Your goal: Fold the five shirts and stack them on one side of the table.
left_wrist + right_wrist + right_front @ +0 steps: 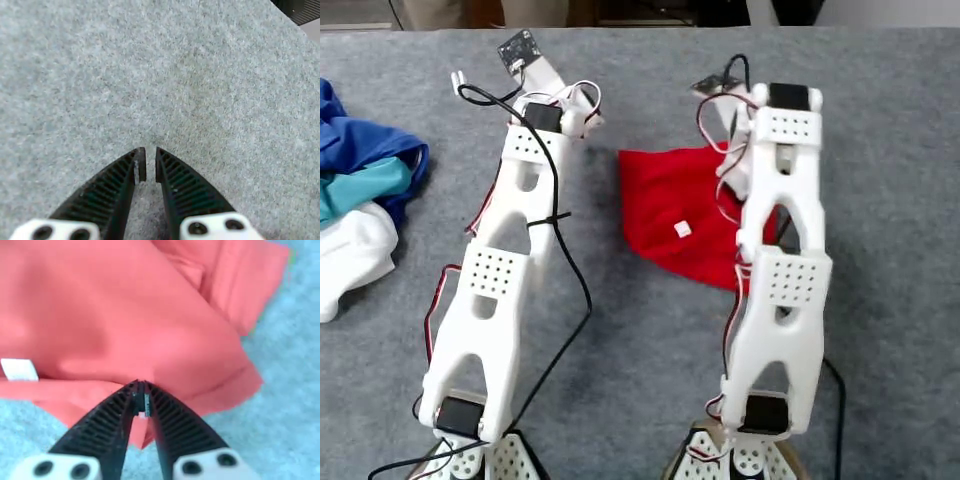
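Note:
A red shirt (pixel 670 215) lies crumpled on the grey table between the two arms, with a small white tag (pixel 682 229) facing up. In the right wrist view my right gripper (pixel 141 392) is shut on a fold of the red shirt (pixel 125 315) near its edge, and the white tag (pixel 19 370) lies off to one side. My left gripper (pixel 148 165) hovers over bare grey felt, its fingers shut with only a sliver between the tips and nothing held. A pile of blue, teal and white shirts (pixel 360 200) sits at the table's left edge.
The grey felt table top (pixel 880 150) stretches to the right of the right arm and along the far edge. Black cables (pixel 570 260) trail along the left arm onto the table between the arms.

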Tool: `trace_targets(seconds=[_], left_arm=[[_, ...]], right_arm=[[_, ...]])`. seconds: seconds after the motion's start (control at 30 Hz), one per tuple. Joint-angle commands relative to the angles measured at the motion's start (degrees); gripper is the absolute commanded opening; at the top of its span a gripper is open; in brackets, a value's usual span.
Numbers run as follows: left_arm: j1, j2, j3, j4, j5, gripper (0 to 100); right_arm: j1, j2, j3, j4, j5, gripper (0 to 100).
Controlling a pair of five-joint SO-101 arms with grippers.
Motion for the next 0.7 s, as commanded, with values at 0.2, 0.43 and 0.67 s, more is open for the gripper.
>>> trace_targets(seconds=[0.2,0.43,0.67], left_arm=[[-0.4,-1.0,-0.2,-0.6,-0.7,5],[-0.4,-1.0,-0.2,-0.6,-0.7,5],[0.6,-1.0,-0.2,0.3,-3.0,5]], right_arm=[[1.8,-7.3,6.5,-2.5,0.4,0.5],[1.9,-11.8,-2.8,-4.4,-2.4,0.9],[2.6,-6.0,-8.6,-9.8,-3.8,12.2]])
